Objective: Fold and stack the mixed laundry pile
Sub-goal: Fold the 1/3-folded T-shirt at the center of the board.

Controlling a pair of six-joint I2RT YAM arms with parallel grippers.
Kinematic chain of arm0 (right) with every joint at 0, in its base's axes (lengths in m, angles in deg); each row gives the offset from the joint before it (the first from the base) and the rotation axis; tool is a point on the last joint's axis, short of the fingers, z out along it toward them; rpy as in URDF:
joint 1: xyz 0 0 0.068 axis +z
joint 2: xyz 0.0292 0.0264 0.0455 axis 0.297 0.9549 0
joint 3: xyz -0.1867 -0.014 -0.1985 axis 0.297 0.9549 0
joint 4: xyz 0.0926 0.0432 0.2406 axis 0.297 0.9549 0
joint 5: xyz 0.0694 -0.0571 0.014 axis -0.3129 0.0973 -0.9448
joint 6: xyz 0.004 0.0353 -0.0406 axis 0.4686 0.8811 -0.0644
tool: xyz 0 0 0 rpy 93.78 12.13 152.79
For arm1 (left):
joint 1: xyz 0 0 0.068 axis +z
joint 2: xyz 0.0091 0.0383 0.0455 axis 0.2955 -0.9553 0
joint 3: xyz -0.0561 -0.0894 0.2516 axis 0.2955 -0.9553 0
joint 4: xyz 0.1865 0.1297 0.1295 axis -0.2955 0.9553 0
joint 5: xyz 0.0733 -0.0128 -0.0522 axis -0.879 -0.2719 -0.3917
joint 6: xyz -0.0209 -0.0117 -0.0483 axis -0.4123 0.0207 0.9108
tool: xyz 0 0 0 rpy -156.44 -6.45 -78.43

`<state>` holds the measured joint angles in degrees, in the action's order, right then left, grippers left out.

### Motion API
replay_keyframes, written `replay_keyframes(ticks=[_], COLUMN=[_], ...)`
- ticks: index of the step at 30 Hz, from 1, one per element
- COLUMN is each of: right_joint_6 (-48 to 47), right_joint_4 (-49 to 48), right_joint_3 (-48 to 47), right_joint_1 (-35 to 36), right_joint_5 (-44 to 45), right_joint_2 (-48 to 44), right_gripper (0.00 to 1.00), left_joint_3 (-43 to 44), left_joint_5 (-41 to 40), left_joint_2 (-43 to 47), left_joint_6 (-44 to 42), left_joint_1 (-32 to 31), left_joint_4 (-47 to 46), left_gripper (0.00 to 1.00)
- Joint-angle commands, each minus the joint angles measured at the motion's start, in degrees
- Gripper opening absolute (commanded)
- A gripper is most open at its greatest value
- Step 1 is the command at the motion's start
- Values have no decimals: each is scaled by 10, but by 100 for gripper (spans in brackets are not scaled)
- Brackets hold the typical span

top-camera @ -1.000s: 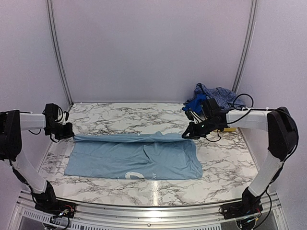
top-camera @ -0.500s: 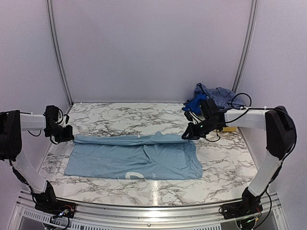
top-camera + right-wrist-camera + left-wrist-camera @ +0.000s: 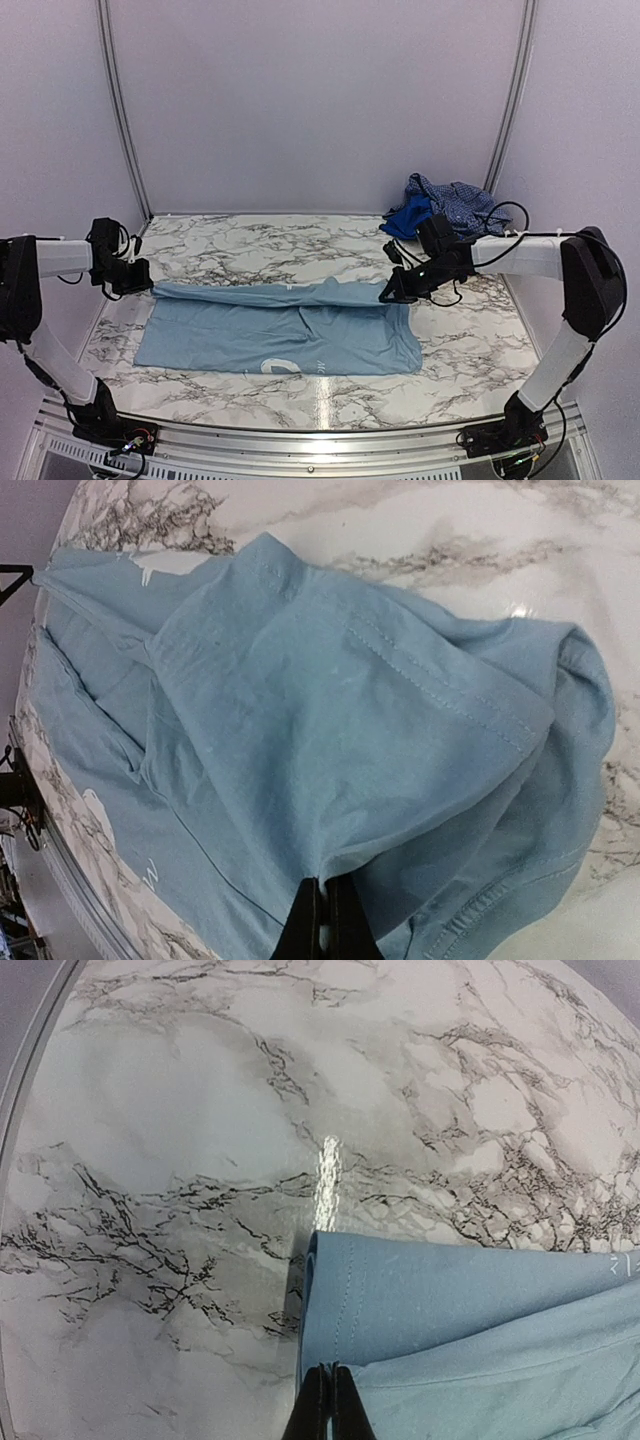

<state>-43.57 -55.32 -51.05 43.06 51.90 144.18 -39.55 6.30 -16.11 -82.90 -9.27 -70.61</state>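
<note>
Looking at a pale sky-blue T-shirt (image 3: pixel 280 335) spread across the middle of the marble table (image 3: pixel 250 245), white print near the front edge. Far edge folded over a bit, pinched at its left end by the left gripper (image 3: pixel 325 1400) and at its right end by the right gripper (image 3: pixel 322 910) (both clamped tight on the fabric). Back right corner: heaped check shirt (image 3: pixel 462 200) and royal-blue piece (image 3: pixel 408 215). Grey-veined white top with some glare, plain pale walls (image 3: pixel 320 100), metal rails (image 3: pixel 118 110) up the corners.

The T-shirt (image 3: pixel 280 335) lies across my table (image 3: pixel 260 245) — left gripper (image 3: pixel 150 288) at its far-left corner, right gripper (image 3: pixel 384 297) at its far-right — the laundry pile (image 3: pixel 445 205) behind, back right.
</note>
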Motion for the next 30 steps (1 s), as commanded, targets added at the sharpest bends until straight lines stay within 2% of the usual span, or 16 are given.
replay_keyframes(ticks=[1, 2, 4, 5, 8, 10, 12, 13, 14, 16, 20, 21, 23, 27, 30], right_joint_6=[13, 11, 7, 3, -6, -11, -16, -18, -19, -24, -39, -41, -44, -44, -39], right_joint_4=[-24, -21, -9, 0, 34, 51, 58, 60, 59, 52, 68, 73, 73, 85, 89], right_joint_3=[34, 36, 36, 32, 9, -12, -33, -43, -53, -71, -123, -136, -154, -185, -185], right_joint_1=[20, 20, 20, 21, 19, 14, -5, -15, -26, -44, -63, -64, -64, -64, -63], right_joint_5=[-8, -8, -7, -6, 4, 13, 15, 17, 18, 16, 9, 8, 1, -15, -24], right_joint_2=[16, 23, 26, 23, -7, -29, -47, -53, -57, -54, -6, 9, 36, 94, 112], right_gripper=[0, 0, 0, 5, 32, 45, 52, 55, 57, 59, 59, 58, 58, 53, 51], left_joint_3=[-18, -19, -21, -21, -27, -35, -41, -45, -47, -18, 92, 113, 161, 264, 336], left_joint_5=[-18, -22, -23, -19, -5, 11, 28, 37, 50, 82, 268, 282, 281, 185, 165], left_joint_2=[-20, -19, -8, 7, 79, 144, 218, 248, 271, 271, 174, 143, 88, -7, -106], left_joint_6=[-2, -3, -7, -10, -15, -8, 4, 15, 29, 71, 170, 201, 218, 93, 98], left_joint_1=[3, 3, 3, 3, 3, 2, 2, 2, 2, 2, -1, -10, -42, -175, -249], left_joint_4=[7, 7, 6, 2, -25, -59, -102, -132, -172, -192, -210, -218, -195, -68, -33], left_gripper=[0, 0, 8, 15, 35, 60, 81, 96, 99, 99, 99, 99, 99, 99, 99])
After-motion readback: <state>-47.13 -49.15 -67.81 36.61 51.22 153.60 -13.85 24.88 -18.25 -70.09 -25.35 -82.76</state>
